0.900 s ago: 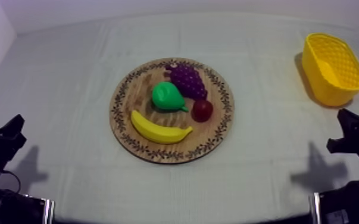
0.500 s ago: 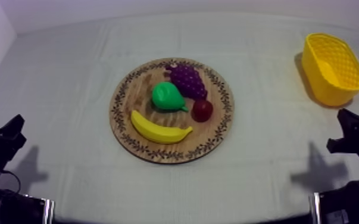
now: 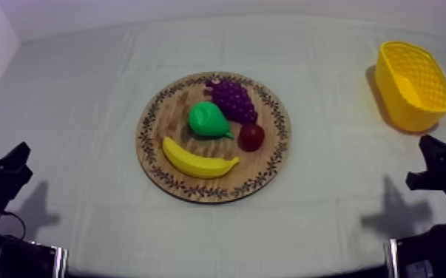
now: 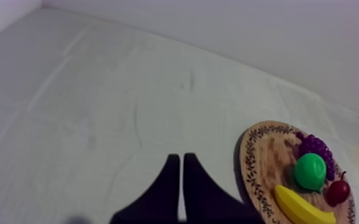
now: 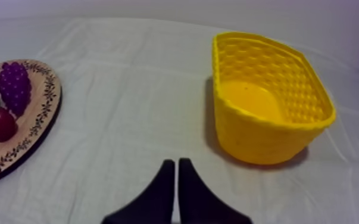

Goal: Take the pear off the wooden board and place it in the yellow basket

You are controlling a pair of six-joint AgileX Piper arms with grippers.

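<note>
In the top view the round wooden board (image 3: 165,117) lies mid-frame and the yellow basket (image 3: 416,112) at the upper right. The left gripper (image 4: 180,159) and right gripper (image 5: 174,163) sit at the lower corners, both clenched on nothing. The banana (image 3: 196,161), grapes (image 3: 231,98), pear (image 3: 207,120) and small red fruit (image 3: 251,137) lie on the board.

Pear (image 3: 208,119) on board (image 3: 160,111) (grapes (image 3: 233,99) behind, banana (image 3: 196,161) before), basket (image 3: 399,102) well apart at right.

Lab: clothed table (image 3: 70,96), blank wall (image 4: 247,30)
</note>
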